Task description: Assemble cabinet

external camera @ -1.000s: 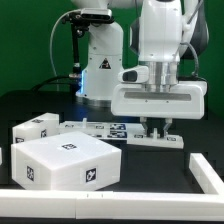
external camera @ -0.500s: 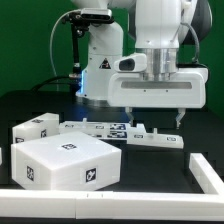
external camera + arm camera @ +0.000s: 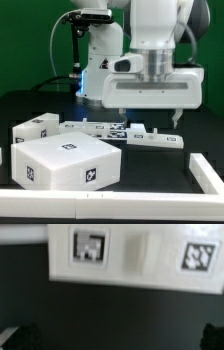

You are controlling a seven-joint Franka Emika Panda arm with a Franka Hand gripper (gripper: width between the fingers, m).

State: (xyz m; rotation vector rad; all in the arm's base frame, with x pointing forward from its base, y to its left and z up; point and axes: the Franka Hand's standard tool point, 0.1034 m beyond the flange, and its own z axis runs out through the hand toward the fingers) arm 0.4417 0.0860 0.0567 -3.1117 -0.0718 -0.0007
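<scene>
– Three white cabinet pieces on the black table (image 3: 205, 132), am I right? Where do they lie?

– Yes. The big cabinet body (image 3: 70, 160) sits near, on the exterior view's left, with square tags on its top and front faces. A smaller block (image 3: 35, 128) stands just behind it, farther left. The flat panel (image 3: 158, 140) lies farther back and toward the exterior view's right, flat on the table.

– And the tagged strip between them?

– That is the marker board (image 3: 95, 127), lying flat just left of the panel. Whether the two touch I cannot tell.

– How does the gripper (image 3: 150, 121) stand?

– It hangs straight over the bare table just behind the flat panel with its jaws spread wide and nothing between them. The fingertips are a little above the table, not touching it.

– Does the wrist view agree?

– It does. It shows the panel (image 3: 130, 255), blurred, with two tags on it against the dark table. Both dark fingertips (image 3: 25, 338) are well apart and have hold of nothing.
</scene>
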